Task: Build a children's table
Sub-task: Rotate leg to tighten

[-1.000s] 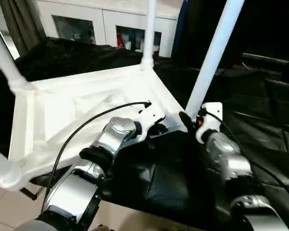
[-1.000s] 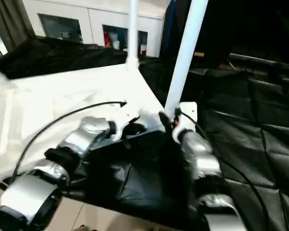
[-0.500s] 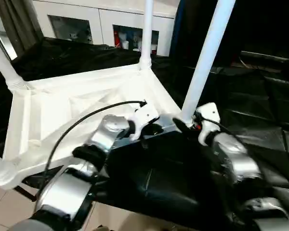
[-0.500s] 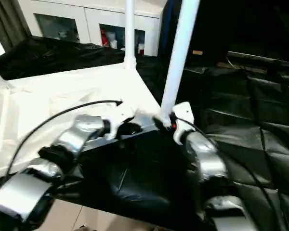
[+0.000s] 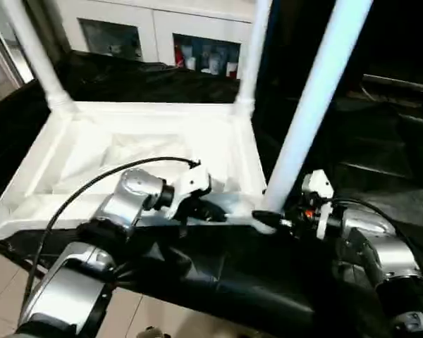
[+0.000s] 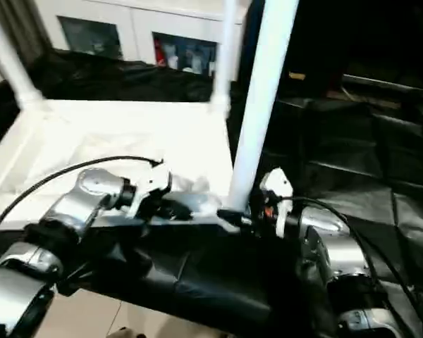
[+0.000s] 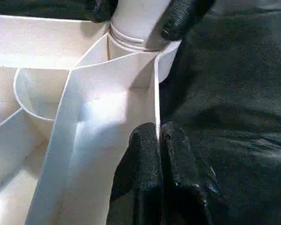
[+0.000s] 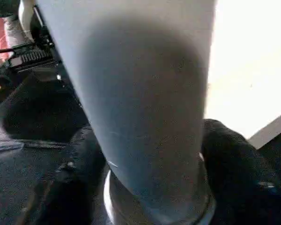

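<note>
The children's table lies upside down, its ribbed white top (image 5: 148,113) on black cloth. Four legs stand up from corner sockets: the near right leg (image 5: 310,105), a far leg (image 5: 250,56), a far left leg (image 5: 35,49) and a near left leg mostly out of view. My right gripper (image 5: 268,220) is shut on the foot of the near right leg (image 8: 145,93), one finger (image 8: 79,173) on each side of it. My left gripper (image 5: 204,210) is shut on the thin upright rim wall (image 7: 157,108) of the top, just beside that corner socket, with the fingers (image 7: 145,164) pinching the wall's edge.
Black cloth (image 5: 381,162) covers the work surface to the right and in front of the table. A white glass-door cabinet (image 5: 162,35) stands at the back. Tiled floor (image 5: 0,282) shows at the lower left. A black cable (image 5: 92,186) arcs over my left forearm.
The whole table has swung, so the top looks turned. My right gripper has moved sideways and its wrist has turned. The left gripper keeps its pinch on the rim.
</note>
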### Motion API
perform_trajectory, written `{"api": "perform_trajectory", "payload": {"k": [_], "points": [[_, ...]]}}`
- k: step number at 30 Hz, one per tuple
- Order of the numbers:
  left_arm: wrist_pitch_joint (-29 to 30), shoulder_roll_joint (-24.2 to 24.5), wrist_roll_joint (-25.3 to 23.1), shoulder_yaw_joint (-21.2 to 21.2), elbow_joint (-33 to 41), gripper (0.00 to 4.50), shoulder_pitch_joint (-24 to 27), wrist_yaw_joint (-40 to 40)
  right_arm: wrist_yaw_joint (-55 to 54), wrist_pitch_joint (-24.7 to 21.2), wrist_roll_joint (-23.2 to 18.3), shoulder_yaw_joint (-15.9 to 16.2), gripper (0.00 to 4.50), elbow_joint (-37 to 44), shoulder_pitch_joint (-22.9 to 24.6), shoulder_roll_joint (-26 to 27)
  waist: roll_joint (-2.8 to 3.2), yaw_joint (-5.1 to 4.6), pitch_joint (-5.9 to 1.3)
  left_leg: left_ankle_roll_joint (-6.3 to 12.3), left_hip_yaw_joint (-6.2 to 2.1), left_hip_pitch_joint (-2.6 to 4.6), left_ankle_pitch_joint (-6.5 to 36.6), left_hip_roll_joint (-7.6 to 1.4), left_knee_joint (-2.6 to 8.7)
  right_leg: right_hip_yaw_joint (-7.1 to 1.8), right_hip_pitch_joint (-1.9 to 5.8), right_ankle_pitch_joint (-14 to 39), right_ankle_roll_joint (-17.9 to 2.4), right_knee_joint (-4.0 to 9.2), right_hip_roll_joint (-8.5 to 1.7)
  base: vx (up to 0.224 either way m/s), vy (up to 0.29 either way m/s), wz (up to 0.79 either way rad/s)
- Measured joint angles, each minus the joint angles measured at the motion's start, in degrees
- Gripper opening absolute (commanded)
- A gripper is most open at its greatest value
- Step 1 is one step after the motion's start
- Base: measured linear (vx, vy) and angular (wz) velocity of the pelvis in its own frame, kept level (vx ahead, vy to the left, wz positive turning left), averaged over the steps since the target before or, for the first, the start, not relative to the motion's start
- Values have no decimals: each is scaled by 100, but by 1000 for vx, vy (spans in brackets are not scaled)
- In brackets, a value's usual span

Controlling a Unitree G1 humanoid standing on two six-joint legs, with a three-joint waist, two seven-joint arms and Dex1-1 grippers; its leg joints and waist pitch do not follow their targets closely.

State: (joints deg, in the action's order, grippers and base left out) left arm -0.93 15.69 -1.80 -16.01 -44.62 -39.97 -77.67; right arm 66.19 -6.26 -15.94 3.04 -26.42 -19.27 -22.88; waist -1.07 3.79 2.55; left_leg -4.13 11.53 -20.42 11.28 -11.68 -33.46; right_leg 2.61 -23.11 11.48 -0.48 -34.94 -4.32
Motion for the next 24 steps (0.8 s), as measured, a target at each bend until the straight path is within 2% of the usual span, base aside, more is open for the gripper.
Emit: {"api": "perform_trajectory", "payload": {"k": [5, 12, 16, 18, 24], "points": [[60, 50, 39, 0, 113, 0, 51, -100, 75, -105, -31, 31, 248, 121, 32, -49, -1, 30, 0, 0, 0, -1, 0, -1, -1, 1, -1, 0, 0, -1, 0, 0, 0, 0], [-9, -35, -61, -1, 79, 0, 59, 180, -148, -93, 83, 3, 233, 223, 102, -14, -2, 67, 0, 0, 0, 4, 0, -1, -9, -1, 4, 0, 0, -5, 0, 0, 0, 0], [-114, -385, -239, 64, -427, 0, -172, 1286, -1287, -44, 331, -192, 218, -204, -191, 320, -22, 29, -3, -2, -1, 23, -1, 1, -14, -4, 20, -10, -5, -7, -2, 0, 0, 0], [-54, -603, -345, 104, -686, 0, -335, 1965, -2255, -57, 445, -408, 209, -527, -425, 652, -34, -29, -1, -3, -3, 24, -2, 2, -15, -3, 20, -2, 14, -3, -2, 0, 0, 0], [170, -1180, -496, 160, -1116, 0, -601, 3154, -4247, -57, 571, -777, 201, -990, -831, 1362, -30, -82, -12, -4, -4, 32, -2, 7, -17, -9, 30, -6, 16, 0, -5, 0, 0, 0]]}}
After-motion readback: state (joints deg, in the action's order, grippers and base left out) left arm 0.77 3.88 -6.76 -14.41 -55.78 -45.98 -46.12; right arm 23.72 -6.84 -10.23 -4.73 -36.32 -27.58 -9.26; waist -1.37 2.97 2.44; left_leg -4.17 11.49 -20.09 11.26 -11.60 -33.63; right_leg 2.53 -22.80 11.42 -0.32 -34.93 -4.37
